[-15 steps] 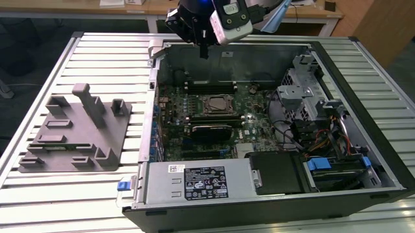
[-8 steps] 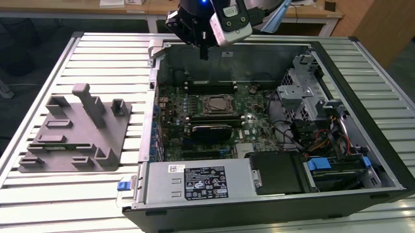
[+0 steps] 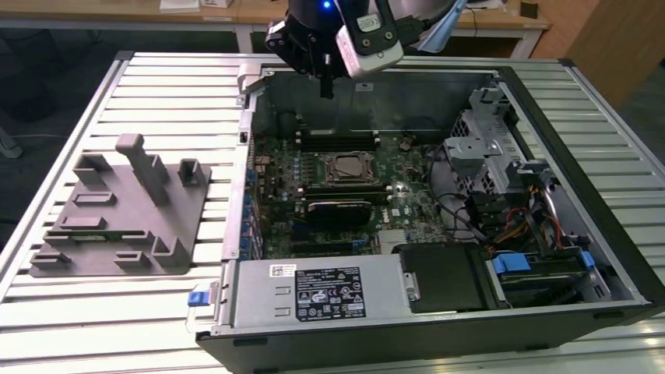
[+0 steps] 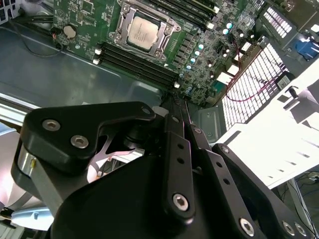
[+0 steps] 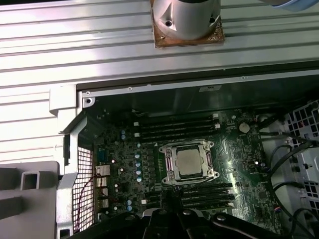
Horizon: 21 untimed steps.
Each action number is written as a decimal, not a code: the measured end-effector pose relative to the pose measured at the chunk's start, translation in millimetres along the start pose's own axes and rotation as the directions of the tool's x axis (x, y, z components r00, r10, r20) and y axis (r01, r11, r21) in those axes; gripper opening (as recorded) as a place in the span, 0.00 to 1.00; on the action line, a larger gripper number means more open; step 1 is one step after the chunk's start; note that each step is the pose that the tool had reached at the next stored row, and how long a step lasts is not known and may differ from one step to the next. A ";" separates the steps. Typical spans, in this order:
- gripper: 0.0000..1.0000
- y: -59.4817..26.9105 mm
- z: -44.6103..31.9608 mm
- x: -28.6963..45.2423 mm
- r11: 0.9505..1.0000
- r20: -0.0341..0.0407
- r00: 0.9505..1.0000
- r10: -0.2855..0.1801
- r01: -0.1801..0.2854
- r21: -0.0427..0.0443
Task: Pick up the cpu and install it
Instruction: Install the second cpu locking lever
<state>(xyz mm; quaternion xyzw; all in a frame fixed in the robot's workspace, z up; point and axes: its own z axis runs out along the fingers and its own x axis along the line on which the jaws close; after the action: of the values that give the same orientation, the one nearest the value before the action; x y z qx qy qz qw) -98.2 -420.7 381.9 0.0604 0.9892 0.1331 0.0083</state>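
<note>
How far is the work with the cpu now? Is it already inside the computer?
Done, as it looks: the cpu lies in its socket on the motherboard, framed by the metal bracket, seen in both wrist views. In hand: nothing; the pincer hangs above the open computer case, away from the chip. Left: whether the socket is latched, I cannot tell.

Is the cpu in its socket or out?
In: the cpu lies flat inside the socket frame on the motherboard, in both wrist views.
</note>
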 end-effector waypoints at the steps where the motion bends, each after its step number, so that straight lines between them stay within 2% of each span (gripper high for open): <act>1: 0.11 -0.1 0.4 0.0 1.000 0.000 1.000 0.000 0.000 0.000; 21: 0.11 -2.1 7.6 0.0 1.000 0.000 1.000 0.000 0.000 0.000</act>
<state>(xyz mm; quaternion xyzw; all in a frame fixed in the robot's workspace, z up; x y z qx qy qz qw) -98.2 -420.7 374.1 0.0604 0.9892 0.1331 0.0083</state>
